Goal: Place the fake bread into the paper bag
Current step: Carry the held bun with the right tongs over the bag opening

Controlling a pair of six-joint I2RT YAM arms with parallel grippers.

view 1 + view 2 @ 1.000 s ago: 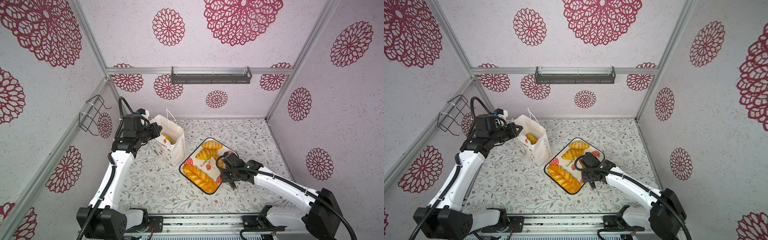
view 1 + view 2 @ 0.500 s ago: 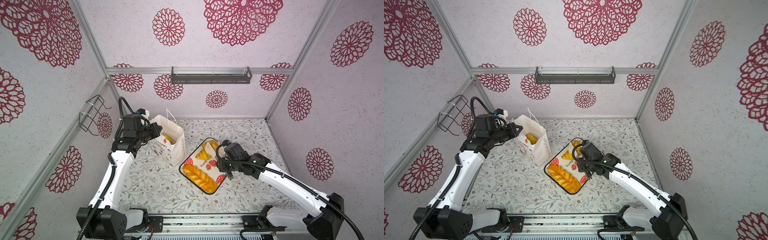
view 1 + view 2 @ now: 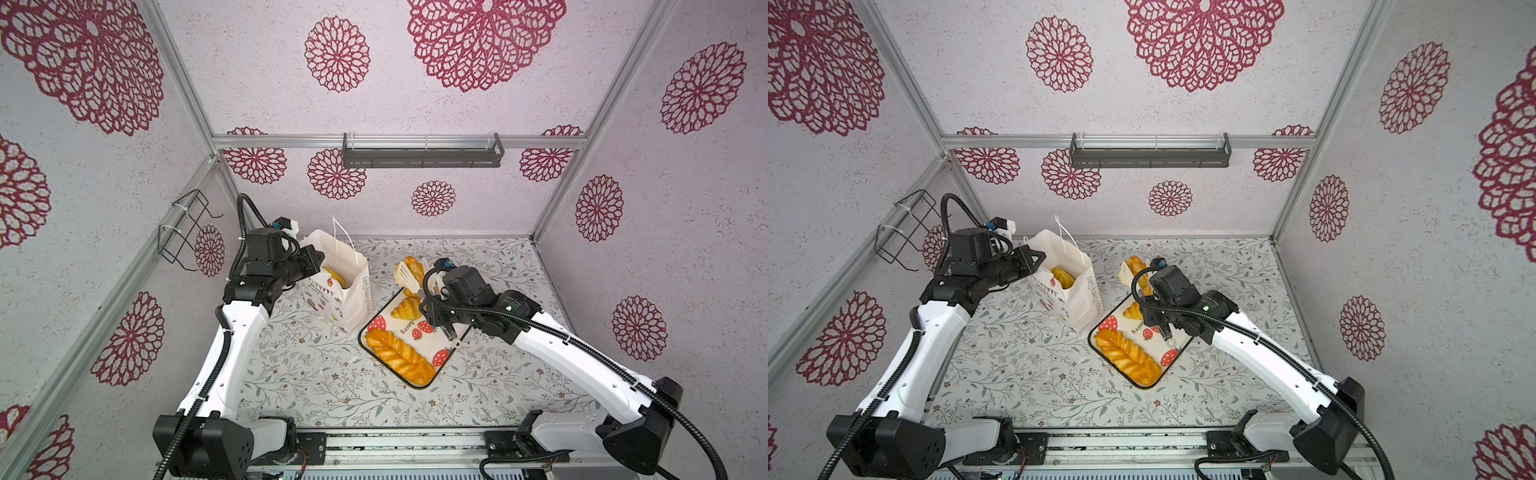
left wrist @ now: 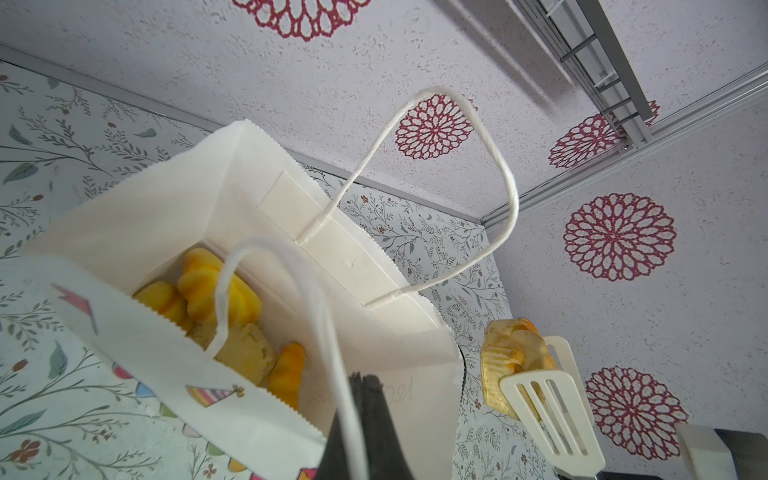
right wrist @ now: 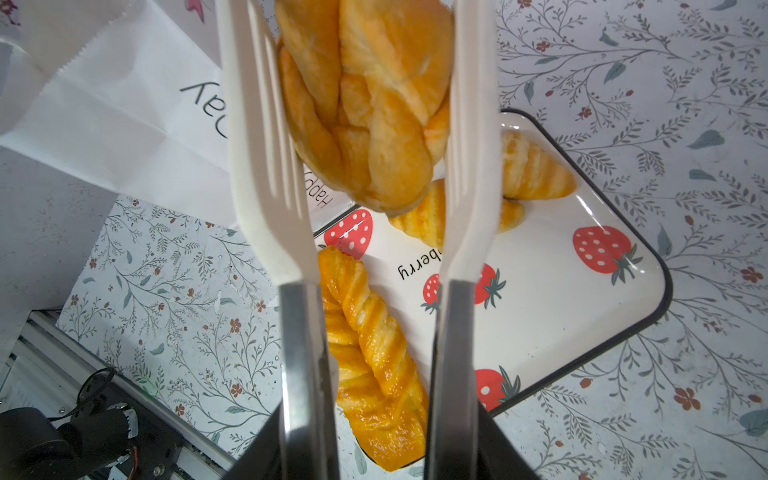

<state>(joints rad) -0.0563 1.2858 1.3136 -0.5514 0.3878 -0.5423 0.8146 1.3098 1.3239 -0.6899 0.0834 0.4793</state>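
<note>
Lilac walls printed with crimson rosettes are set around a floral-patterned bench [image 3: 316, 374], on which the paper bag [image 3: 353, 299] is stood upright with its mouth open. Several pieces of fake bread [image 4: 216, 291] are seen lying at the bottom of the bag. The left tool [image 3: 318, 255] is held closed at the bag's rim, on the side away from the tray. A cord handle [image 4: 291, 266] of the bag is draped across its dark fingers [image 4: 378, 424], though whether the cord is pinched cannot be told. Just beside the bag's base a cream strawberry-print tray [image 5: 540, 299] is laid flat. A long plaited loaf [image 3: 399, 361] is seen on its part farther from the bag, and two croissants [image 5: 536, 170] on its part nearer the bag. White slotted tongs [image 5: 266, 166] are carried by the right tool [image 3: 415, 277]. A plaited pastry [image 5: 365, 104] is clamped between their blades and held in the air beside the bag, outside its mouth and clear of the tray.
</note>
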